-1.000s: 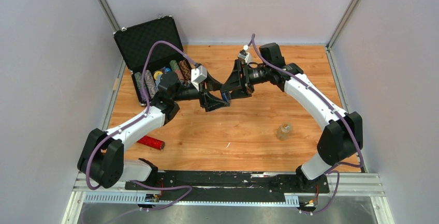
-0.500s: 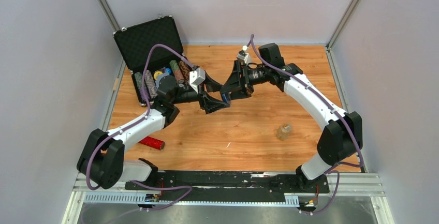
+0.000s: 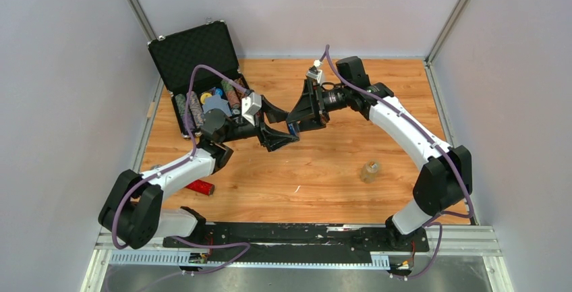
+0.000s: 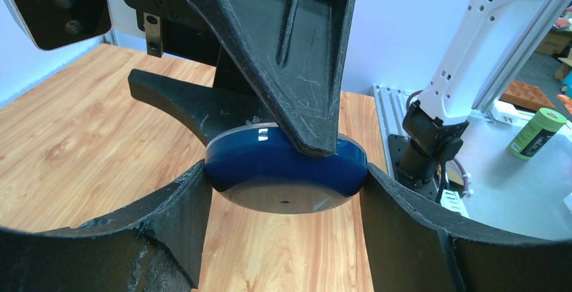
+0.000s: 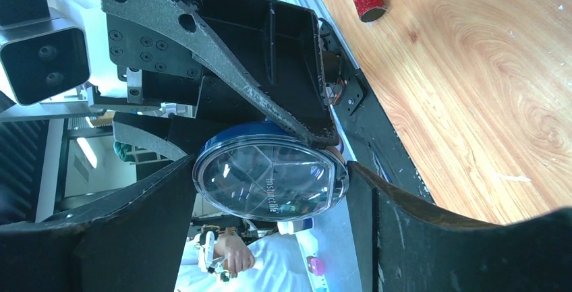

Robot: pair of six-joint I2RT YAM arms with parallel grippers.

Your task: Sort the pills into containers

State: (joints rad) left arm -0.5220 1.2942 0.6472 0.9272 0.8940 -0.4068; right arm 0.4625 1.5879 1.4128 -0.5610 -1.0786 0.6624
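The container (image 3: 291, 127) is a small round dish held in the air above the middle of the table. Its blue base (image 4: 287, 170) shows in the middle of the left wrist view. Its clear lid with dividers (image 5: 270, 181) faces the right wrist camera. My left gripper (image 4: 282, 191) is shut on it, both fingers pressing its sides. My right gripper (image 5: 271, 170) grips the same dish from the opposite side, crosswise to the left one. The two grippers meet there, left (image 3: 287, 130) and right (image 3: 295, 121). I cannot make out any pills.
An open black chip case (image 3: 202, 69) with rows of coloured chips stands at the back left. A red glittery cylinder (image 3: 197, 185) lies near the left arm. On the right part of the wooden table stands a small clear bottle (image 3: 369, 170).
My left wrist has turned slightly, with its fingers still on the dish. The right arm and the dish have hardly moved.
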